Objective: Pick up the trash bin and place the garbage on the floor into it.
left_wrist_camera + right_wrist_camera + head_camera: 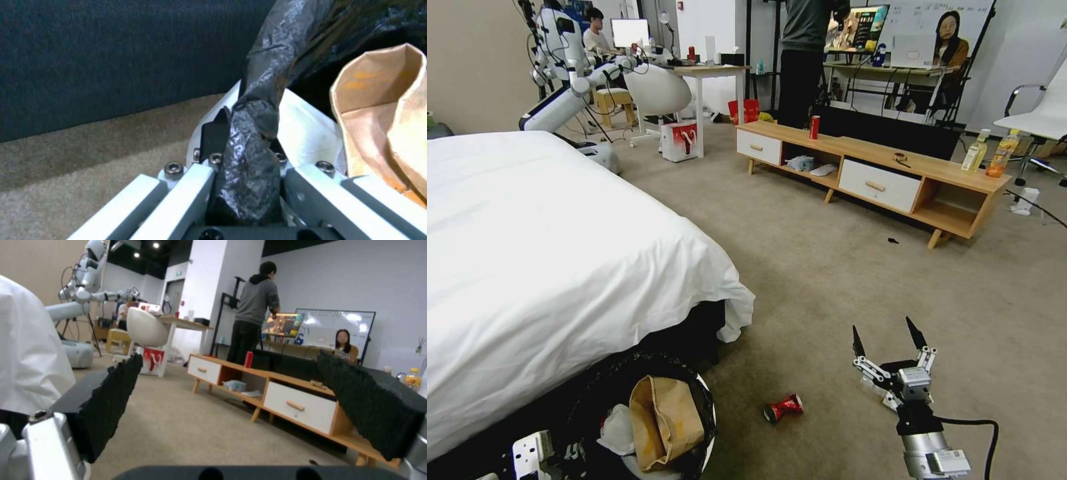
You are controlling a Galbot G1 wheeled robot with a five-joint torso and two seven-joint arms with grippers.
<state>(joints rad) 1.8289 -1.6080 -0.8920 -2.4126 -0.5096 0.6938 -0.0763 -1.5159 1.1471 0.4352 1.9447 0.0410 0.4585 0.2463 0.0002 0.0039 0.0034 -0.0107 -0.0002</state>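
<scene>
While the left pincer [242, 173] clamps the trash bin's [307, 133] bagged rim, the right pincer [888, 337] gapes wide, empty.

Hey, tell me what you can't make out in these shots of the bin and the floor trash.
- Trash bin: its base is cut off by the head view's lower edge.
- Left gripper: its fingertips are covered by the black bag.
- Bin contents under the paper bag are hidden.
- Crushed can: its label is too small to read.

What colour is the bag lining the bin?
Black bag, clearest in the left wrist view.
</scene>
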